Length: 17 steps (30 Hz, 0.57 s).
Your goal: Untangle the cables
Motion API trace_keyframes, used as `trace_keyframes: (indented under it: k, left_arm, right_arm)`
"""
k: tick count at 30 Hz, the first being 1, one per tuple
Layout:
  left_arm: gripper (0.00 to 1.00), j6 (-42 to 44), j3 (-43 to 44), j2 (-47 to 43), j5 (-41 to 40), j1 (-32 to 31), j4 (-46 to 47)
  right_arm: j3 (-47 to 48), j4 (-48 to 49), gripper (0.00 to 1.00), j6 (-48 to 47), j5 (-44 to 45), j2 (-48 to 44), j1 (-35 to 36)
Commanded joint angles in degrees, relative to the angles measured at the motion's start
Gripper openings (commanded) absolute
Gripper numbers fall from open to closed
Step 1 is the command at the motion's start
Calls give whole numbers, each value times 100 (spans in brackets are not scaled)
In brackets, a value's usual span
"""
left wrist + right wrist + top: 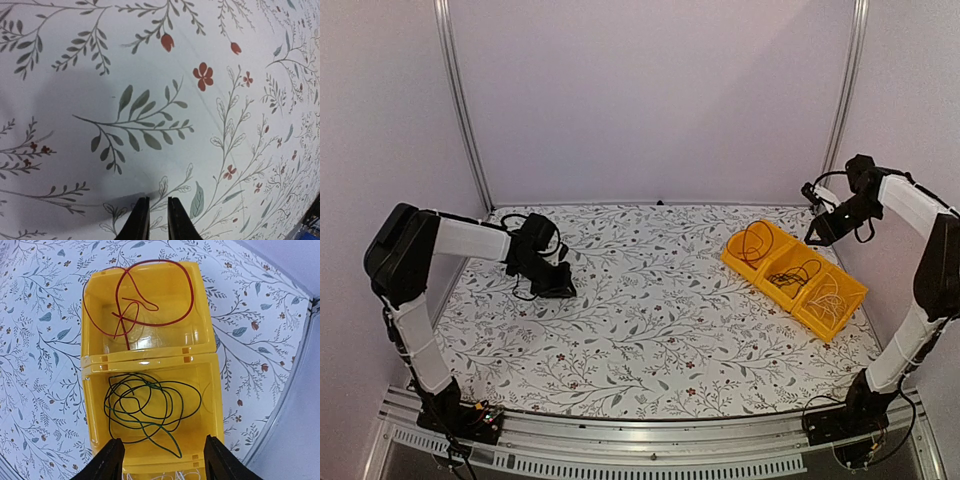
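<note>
A: What's the L gripper [157, 212] doing?

B: It's sitting low over the floral tablecloth [650, 320] on the table's L side. Fingers are nearly closed, w/ just a thin slit showing btwn them and nothing visible in it. Whether it's touching the cloth, the observer can't tell.

A: And the containers?

B: Three yellow bins are sitting wall to wall on the R side. In the top cam the row is running diagonally, far-L to near-R. The far bin [205, 315] is holding the red cable [142, 297] alone. The middle bin [212, 405] is holding the dark cable [147, 407]. The near bin [815, 322] is holding the whitish cable [830, 298]. One cable per bin, none crossing a divider.

A: Which way are they lying?

B: The red one is spreading in a big roundish loop reaching the bin's rim, w/ no clear long axis. One straight end is pointing at the divider shared w/ the middle bin. The dark one is lying in several overlapping loops, stretching wider across its bin than along the row, w/ one narrow loop pointing toward the near bin. The whitish one is too fine to read for direction.

A: R gripper [162, 460]?

B: It's hanging above the middle bin's near edge. Fingers are spread wide, approx the bin's width, gripping nothing.
</note>
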Motion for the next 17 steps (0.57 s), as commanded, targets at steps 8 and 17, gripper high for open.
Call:
trace_keyframes:
  k: [8,17]
  left_arm:
    - [16,654,1251,-998,-822,-44,-325]
    - [20,467,1573,-1266,-1093,-46,-25]
  right_arm:
    - [1208,108,99,150,-686,-972,-4]
    - [1248,1257,99,1422,-351,-1042,-4]
